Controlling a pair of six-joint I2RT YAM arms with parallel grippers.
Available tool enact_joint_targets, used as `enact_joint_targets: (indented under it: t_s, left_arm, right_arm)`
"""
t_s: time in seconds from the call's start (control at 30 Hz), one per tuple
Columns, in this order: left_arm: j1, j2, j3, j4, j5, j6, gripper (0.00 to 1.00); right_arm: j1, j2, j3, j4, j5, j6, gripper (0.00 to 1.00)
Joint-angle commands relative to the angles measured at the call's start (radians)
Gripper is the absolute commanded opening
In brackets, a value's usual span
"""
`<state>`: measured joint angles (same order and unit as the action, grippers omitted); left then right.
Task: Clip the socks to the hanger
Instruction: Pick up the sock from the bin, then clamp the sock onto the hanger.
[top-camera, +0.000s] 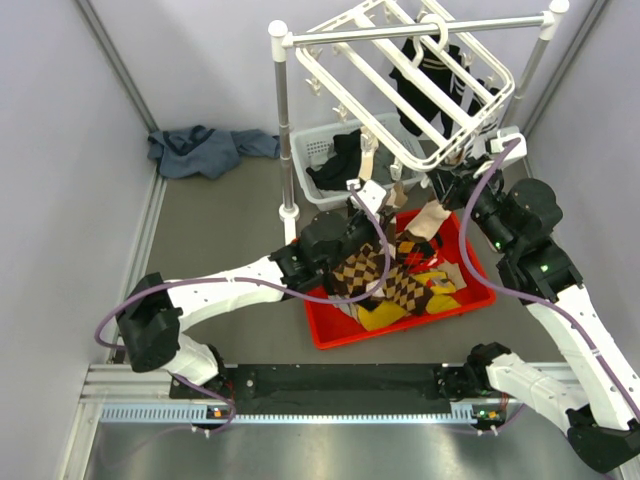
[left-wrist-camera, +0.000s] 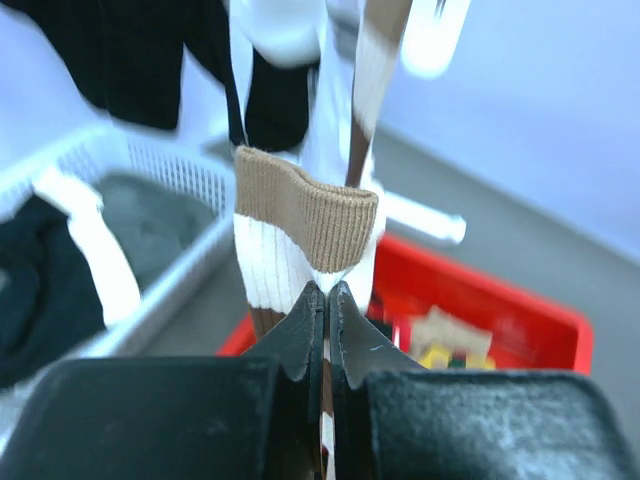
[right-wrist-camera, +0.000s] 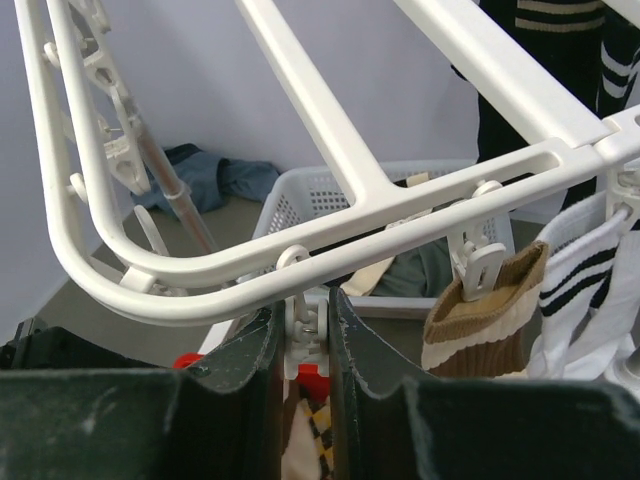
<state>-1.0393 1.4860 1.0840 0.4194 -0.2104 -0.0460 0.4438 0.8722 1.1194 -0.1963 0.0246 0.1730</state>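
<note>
Left pincer (left-wrist-camera: 327, 297) pinches the brown and white striped sock (left-wrist-camera: 305, 215), long axis vertical, cuff up, directly beneath the clip (right-wrist-camera: 304, 335) that the right pincer (right-wrist-camera: 304, 303) squeezes on the hanger (right-wrist-camera: 330, 225).

Brightly, evenly lit, probably from overhead; only soft shadows beside the red tray (top-camera: 330, 335). Sharp edge to edge from above. In the left wrist view, crisp on the sock (left-wrist-camera: 305, 210) cuff, blurred on the basket (left-wrist-camera: 170, 175) behind.
</note>
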Motion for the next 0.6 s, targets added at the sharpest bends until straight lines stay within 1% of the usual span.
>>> enact_joint_targets:
  t_s: [0.0, 0.2, 0.57]
  left_arm:
    - [0.004, 0.02, 0.008, 0.232, -0.017, 0.063, 0.0]
    - [-0.001, 0.052, 0.043, 0.239, 0.002, 0.074, 0.0]
    - [-0.018, 0.074, 0.089, 0.222, -0.004, 0.121, 0.0]
  right_arm:
    - [-0.004, -0.01, 0.01, 0.041, -0.02, 0.085, 0.01]
    - [-0.004, -0.01, 0.008, 0.049, -0.015, 0.128, 0.01]
    - [-0.002, 0.01, 0.02, 0.031, -0.006, 0.154, 0.01]
